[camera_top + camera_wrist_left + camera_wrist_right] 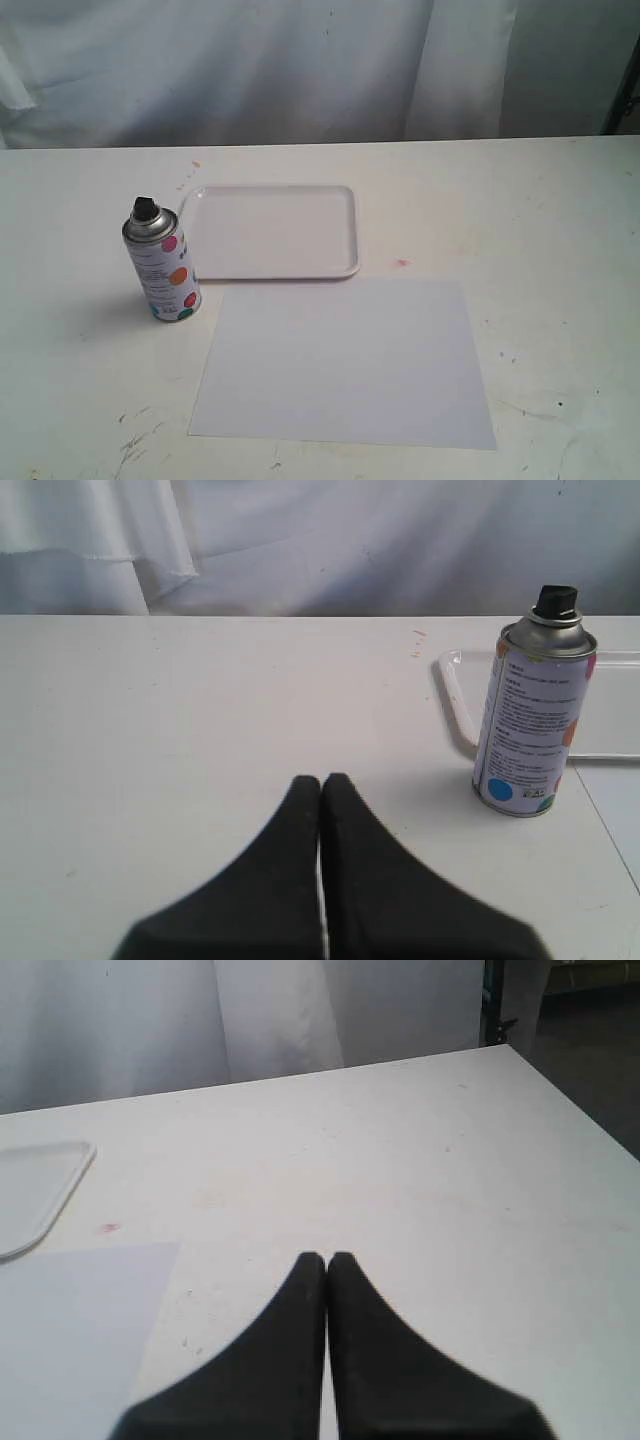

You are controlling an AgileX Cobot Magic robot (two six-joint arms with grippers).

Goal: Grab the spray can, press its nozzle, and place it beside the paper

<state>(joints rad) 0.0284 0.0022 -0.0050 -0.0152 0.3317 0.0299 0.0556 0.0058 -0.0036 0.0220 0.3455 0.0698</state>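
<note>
The spray can (163, 263) stands upright on the white table, just left of the tray and up-left of the paper (342, 361). Its black nozzle (144, 208) tops a silver shoulder. In the left wrist view the spray can (530, 720) and its nozzle (556, 601) stand well off to one side of my left gripper (321, 780), which is shut and empty above bare table. My right gripper (327, 1258) is also shut with nothing in it, over bare table near a corner of the paper (70, 1330). Neither gripper shows in the exterior view.
A white rimmed tray (272, 232) lies behind the paper, right of the can; its rim shows as the tray (455, 695) and the tray (35, 1195) in the wrist views. A white curtain (300, 60) hangs behind the table. The table's right edge (580, 1110) drops off.
</note>
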